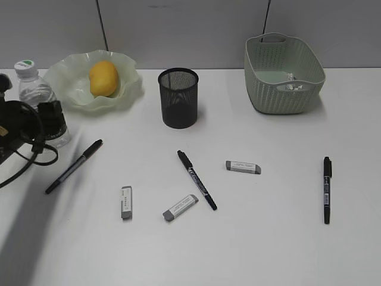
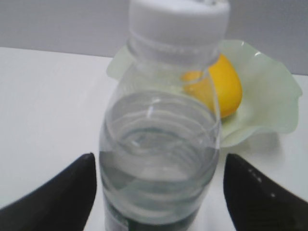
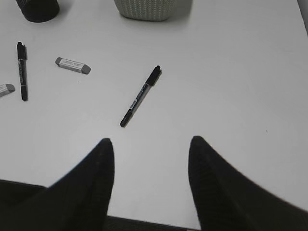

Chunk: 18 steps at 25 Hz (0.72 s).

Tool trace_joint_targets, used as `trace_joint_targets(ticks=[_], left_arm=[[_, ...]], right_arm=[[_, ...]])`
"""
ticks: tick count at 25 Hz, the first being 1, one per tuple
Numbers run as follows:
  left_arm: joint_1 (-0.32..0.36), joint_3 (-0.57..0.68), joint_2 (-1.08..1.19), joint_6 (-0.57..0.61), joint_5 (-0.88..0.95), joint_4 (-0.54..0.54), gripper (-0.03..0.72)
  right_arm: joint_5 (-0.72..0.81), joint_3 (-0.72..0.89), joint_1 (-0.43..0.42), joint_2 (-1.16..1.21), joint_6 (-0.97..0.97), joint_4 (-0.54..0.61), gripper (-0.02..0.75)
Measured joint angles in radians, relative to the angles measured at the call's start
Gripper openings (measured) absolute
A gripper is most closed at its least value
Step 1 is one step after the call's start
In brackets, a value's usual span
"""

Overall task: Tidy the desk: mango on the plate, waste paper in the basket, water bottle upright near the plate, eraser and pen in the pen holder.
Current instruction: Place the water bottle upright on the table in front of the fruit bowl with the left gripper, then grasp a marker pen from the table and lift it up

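Your left hand (image 2: 159,192) is spread, with the upright water bottle (image 2: 161,144) between its fingers, apparently untouched. Your right hand (image 3: 151,187), also spread, holds nothing above the worktop (image 3: 231,86).

Even bright light, soft shadows; close water bottle (image 2: 161,144) blurred

Between the parted black fingers of the right gripper (image 3: 151,185), a slim black pen (image 3: 140,96) lies slantwise on the plain white desk (image 3: 231,86), well apart from a grey rectangular eraser (image 3: 72,65).
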Motion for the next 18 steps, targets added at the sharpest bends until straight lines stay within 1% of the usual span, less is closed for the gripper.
trace_joint_targets(ticks=[5,9,12,15,18], left_arm=[[0.000,0.069,-0.024,0.000,0.018,0.004,0.624],[0.000,0.082,-0.080,0.000,0.159,0.007,0.624],[0.000,0.084,-0.181,0.000,0.333,0.036,0.624],[0.000,0.073,-0.328,-0.001,0.553,0.122,0.624],[0.000,0.017,-0.461,-0.001,0.903,0.197,0.608]], right_arm=[[0.000,0.000,0.000,0.000,0.000,0.000,0.404],[0.000,0.000,0.000,0.000,0.000,0.000,0.404],[0.000,0.000,0.000,0.000,0.000,0.000,0.404],[0.000,0.000,0.000,0.000,0.000,0.000,0.404],[0.000,0.000,0.000,0.000,0.000,0.000,0.404]])
